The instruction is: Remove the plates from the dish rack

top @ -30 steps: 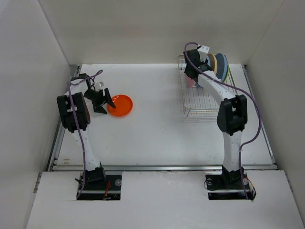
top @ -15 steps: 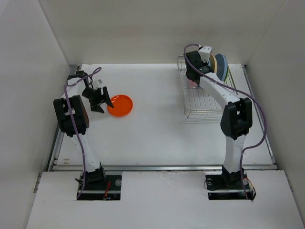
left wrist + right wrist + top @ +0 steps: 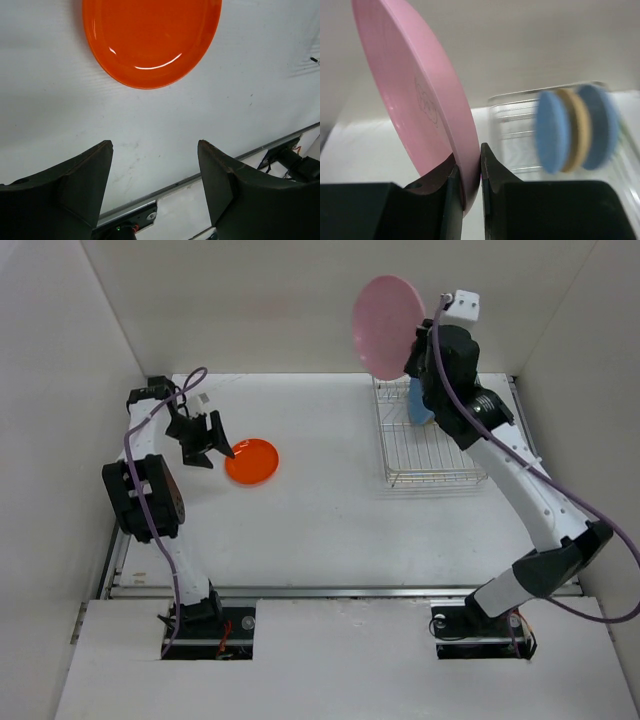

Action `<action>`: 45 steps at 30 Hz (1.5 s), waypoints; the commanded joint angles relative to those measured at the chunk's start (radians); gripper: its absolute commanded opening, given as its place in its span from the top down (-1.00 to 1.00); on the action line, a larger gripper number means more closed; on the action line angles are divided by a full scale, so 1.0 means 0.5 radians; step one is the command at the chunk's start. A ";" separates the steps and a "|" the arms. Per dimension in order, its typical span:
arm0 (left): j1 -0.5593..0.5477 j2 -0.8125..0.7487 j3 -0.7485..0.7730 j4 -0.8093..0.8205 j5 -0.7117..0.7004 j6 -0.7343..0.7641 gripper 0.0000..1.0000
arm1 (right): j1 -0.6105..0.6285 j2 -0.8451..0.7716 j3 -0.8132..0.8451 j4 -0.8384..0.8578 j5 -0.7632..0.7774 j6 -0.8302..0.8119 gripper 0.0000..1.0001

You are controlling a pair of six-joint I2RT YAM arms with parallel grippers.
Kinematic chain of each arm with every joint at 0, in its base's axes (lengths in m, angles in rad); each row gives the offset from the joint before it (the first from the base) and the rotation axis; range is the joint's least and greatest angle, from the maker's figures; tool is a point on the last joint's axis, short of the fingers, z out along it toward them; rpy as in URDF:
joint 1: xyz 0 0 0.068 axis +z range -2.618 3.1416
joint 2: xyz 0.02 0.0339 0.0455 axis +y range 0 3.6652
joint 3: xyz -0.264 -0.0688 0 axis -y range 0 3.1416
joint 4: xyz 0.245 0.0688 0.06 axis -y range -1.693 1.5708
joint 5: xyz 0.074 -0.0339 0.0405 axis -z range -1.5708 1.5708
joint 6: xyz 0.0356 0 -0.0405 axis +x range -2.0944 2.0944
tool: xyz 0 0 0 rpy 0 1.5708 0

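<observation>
A flat white table fills the middle of the scene. Plain white walls close it in: a back wall on the far side, a left wall and a right wall, both side walls slanting outward toward the near side. A silver metal rail runs along the table's near edge, and a similar left rail follows its left edge. Nearer than the first rail lies a flat white panel. Seen close up, the tabletop carries faint grey scuff marks.
</observation>
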 commanded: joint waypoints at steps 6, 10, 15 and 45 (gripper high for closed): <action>0.003 -0.240 0.072 -0.330 -0.051 0.261 -0.31 | 0.092 0.368 -0.278 -0.175 -2.310 -0.243 1.00; 0.003 -0.360 -0.011 -0.352 -0.134 0.308 -0.31 | 0.116 0.490 -0.505 -0.175 -2.442 -0.292 1.00; 0.003 -0.471 -0.094 -0.315 -0.204 0.329 -0.31 | 0.116 0.717 -0.610 -0.279 -2.770 -0.476 1.00; 0.003 -1.278 -0.606 0.102 -1.260 0.566 -0.66 | -0.021 0.012 -0.307 -0.374 -0.097 0.082 -0.99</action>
